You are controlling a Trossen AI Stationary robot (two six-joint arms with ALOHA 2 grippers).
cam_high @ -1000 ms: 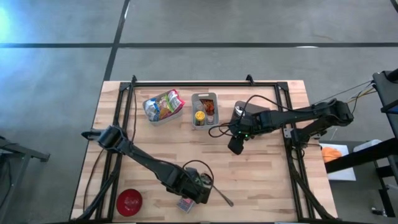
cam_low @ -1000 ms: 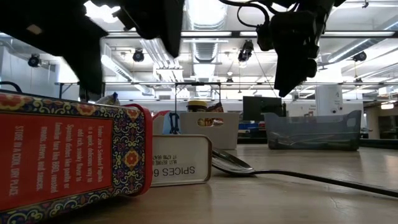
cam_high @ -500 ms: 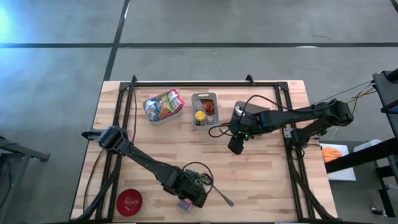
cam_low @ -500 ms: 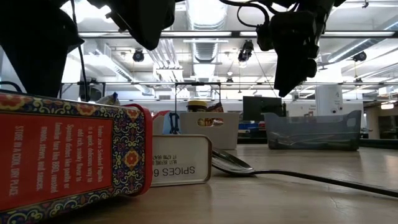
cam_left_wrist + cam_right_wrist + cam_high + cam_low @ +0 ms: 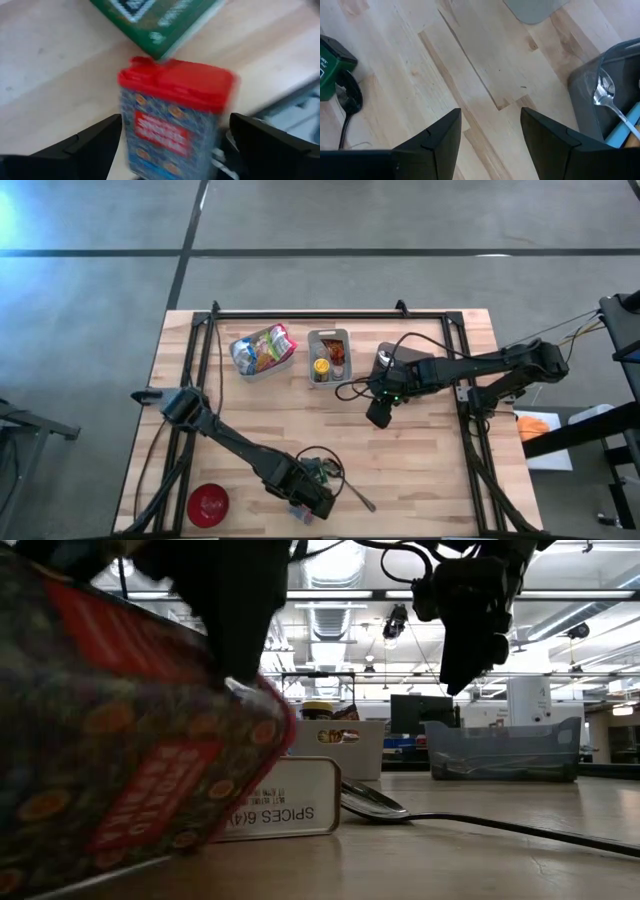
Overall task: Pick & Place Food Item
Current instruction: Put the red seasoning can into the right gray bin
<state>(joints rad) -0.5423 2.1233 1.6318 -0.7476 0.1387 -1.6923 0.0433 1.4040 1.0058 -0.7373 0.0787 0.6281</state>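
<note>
At the worktop's (image 5: 420, 450) near edge, the left gripper (image 5: 170, 145) straddles a red-lidded spice tin (image 5: 172, 117) with fingers wide, not yet gripping; the right gripper (image 5: 378, 418) waits mid-worktop, fingers part-open and empty

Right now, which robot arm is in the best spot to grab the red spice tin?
The left. Its gripper is open with the red spice tin between its fingers. The right gripper hovers empty, far across the table.

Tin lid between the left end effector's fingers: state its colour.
Red, on the patterned tin; clearest in the left wrist view.
</note>
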